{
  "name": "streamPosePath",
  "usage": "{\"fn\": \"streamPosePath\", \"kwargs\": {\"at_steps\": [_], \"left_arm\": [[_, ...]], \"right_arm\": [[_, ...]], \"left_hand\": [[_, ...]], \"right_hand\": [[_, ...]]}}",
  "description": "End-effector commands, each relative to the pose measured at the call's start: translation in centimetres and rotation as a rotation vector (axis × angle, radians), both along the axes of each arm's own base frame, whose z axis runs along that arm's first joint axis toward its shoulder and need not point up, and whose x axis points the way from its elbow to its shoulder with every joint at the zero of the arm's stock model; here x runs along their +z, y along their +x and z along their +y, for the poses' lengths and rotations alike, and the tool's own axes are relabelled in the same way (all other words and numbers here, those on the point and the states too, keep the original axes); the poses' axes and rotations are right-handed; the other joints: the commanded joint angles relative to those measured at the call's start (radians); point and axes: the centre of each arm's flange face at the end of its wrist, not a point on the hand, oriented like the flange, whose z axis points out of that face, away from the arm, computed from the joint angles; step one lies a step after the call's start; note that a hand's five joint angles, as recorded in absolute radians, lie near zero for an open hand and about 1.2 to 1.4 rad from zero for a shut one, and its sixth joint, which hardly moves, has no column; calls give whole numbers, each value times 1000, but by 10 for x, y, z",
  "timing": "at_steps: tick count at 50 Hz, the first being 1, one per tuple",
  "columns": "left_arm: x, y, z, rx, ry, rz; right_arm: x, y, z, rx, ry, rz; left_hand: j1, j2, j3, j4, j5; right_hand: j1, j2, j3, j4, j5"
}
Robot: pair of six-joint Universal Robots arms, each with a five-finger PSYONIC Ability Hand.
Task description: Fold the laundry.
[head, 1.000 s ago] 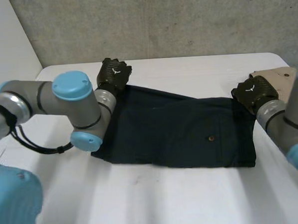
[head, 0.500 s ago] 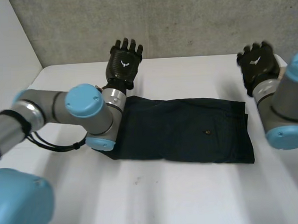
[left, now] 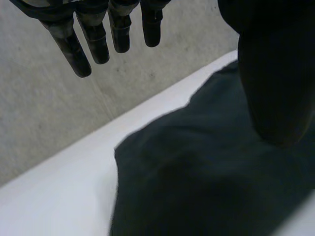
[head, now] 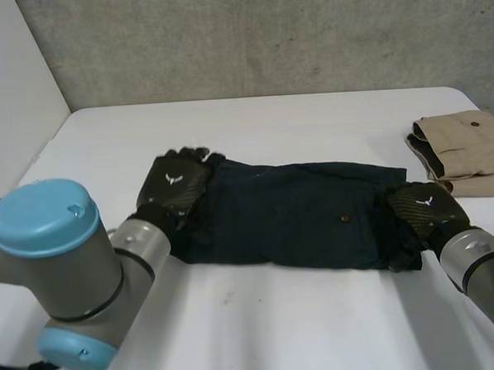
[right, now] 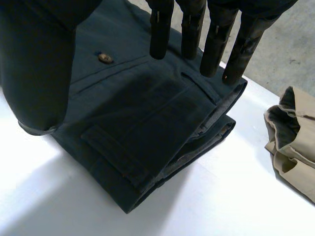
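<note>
Looking down from the head view, I have the dark garment (head: pixel 298 219) lying folded in a long band across the middle of the table (head: pixel 279 324), with the left hand (head: pixel 174 185) over one end and the right hand (head: pixel 426 210) over the other. I judge they sit there to flatten both ends and to be placed for the next fold, though I cannot tell whether the palms press down. A tan garment (head: pixel 464 144) lies folded straight on the table beyond the right hand, apart from the dark one; I take it for a finished piece set aside. From the left wrist view the fingers (left: pixel 96 42) are straight and spread, reaching past the garment's end, clamped on nothing. From the right wrist view that hand's fingers (right: pixel 189 29) are likewise straight and apart above the layered end near the button (right: pixel 104 58), with nothing gripped.
</note>
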Motion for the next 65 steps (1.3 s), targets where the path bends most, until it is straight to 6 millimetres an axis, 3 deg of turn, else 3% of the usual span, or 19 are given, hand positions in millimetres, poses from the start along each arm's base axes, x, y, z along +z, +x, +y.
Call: {"fn": "streamPosePath", "kwargs": {"at_steps": [1,9,11,14,15,23,28,31,32,34,35,45,56,65], "left_arm": [[-12,4,2,11,26,-14],[-13,4,3,10,30,-15],[-13,4,3,10,30,-15],[-14,4,4,10,34,-18],[-16,5,5,9,39,-21],[-16,6,5,10,39,-21],[-17,6,5,13,42,-23],[-17,7,5,13,42,-23],[-17,7,5,13,42,-23],[-16,6,5,13,41,-22],[-16,6,5,13,41,-22],[-17,7,6,13,43,-24],[-18,7,5,15,45,-24],[-19,9,5,18,49,-27]], "right_arm": [[-18,-2,-8,-4,5,41],[-24,-3,-17,-20,-44,77],[-29,-3,-18,-18,-30,87],[-30,-6,-21,-29,-30,91],[-29,-11,-24,-44,-29,92],[-22,-37,-40,-113,-32,110],[-16,-67,-49,-139,-19,230],[-14,-72,-51,-118,-22,266],[-14,-71,-48,-99,-14,274],[-13,-67,-43,-73,-6,259],[-10,-64,-38,-65,-7,226],[7,-36,-8,40,-59,-48],[-29,-22,-12,73,34,-10],[-42,-25,-24,29,8,52]], "left_hand": [[5,-10,-16,-9,-31],[5,-10,-16,-9,-31],[5,-10,-16,-9,-31],[5,-10,-16,-9,-31],[5,-10,-16,-9,-31],[5,-10,-16,-9,-31],[5,-10,-16,-9,-31],[5,-10,-16,-9,-31],[5,-10,-16,-9,-31],[5,-10,-16,-9,-31],[5,-10,-16,-9,-31],[5,-10,-16,-9,-31],[5,-10,-16,-9,-31],[3,-13,-19,-12,-34]], "right_hand": [[185,155,149,133,138],[323,293,287,271,275],[504,474,468,452,457],[1017,987,981,965,970],[1067,1037,1031,1015,1020],[1068,1037,1032,1016,1020],[1068,1037,1032,1016,1020],[1068,1037,1032,1016,1020],[932,902,896,880,885],[206,176,170,154,159],[-4,-34,-40,-56,-51],[71,40,35,19,23],[115,84,79,63,67],[249,219,214,198,202]]}}
